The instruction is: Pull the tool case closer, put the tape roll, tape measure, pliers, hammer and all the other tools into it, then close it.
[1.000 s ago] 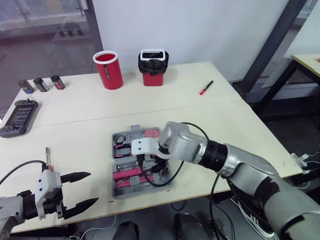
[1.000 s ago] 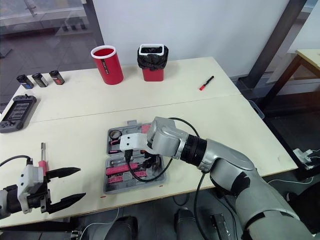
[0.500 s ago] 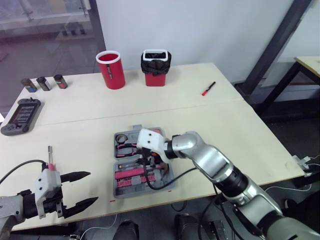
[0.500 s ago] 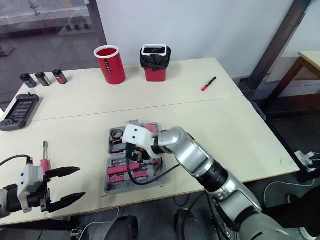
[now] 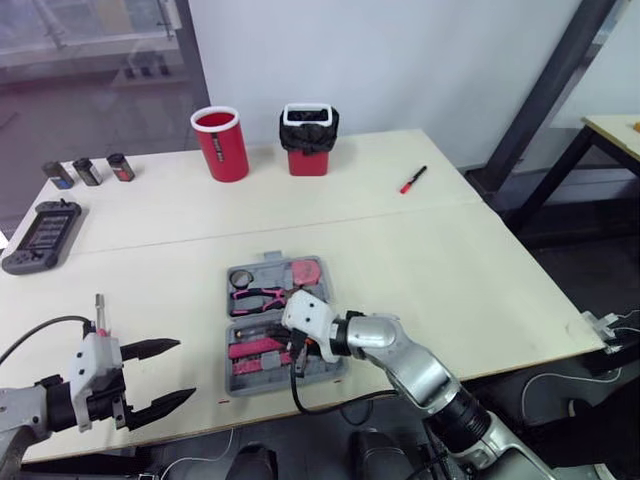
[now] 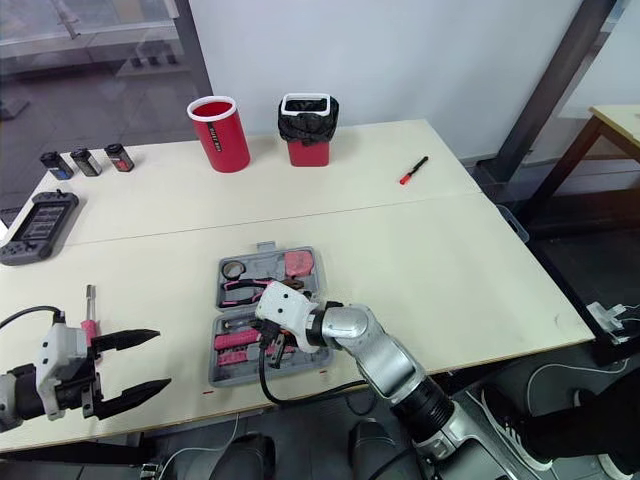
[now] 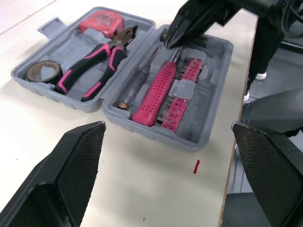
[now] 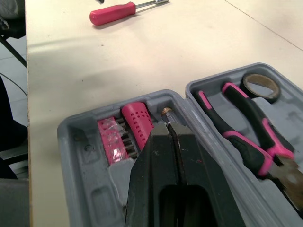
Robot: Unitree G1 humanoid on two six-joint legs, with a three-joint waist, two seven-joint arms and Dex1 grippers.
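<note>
Tool case (image 7: 214, 71) sits open on the desk (image 5: 480, 260), near the front edge and approx. centre, both grey halves flat. In the far half we see the tape roll (image 7: 43, 80) at the robot's left end, then the pliers (image 7: 106, 52) w/ pink-and-black handles lying slantwise, then the reddish tape measure (image 7: 102, 21) at the other end. The near half holds a pink dotted grip (image 7: 156, 90) w/ a thin metal shaft beside it, and a pink bit strip (image 7: 182, 97) just beside the grip. The right gripper (image 8: 167, 127) hangs over that near half, jaws pressed together w/ nothing seen btwn them, tips by the top end of the pink grip; we can't tell if they touch it. The left gripper (image 5: 186, 370) hovers at the front-left of the desk, well apart from the case, jaws spread wide and empty. A pink-handled screwdriver (image 5: 99, 318) lies on the desk outside the case, just beyond the left gripper. At the back stand a red cup (image 5: 220, 142) and a red bin (image 5: 308, 140) w/ black liner and white rim; the cup has dark lettering down its side, too small for us to read. A red pen (image 5: 412, 179) lies further right. Three small dark cans (image 5: 90, 170) and a grey handheld device (image 5: 40, 234) sit at far left. We can read no brand on the tools.
</note>
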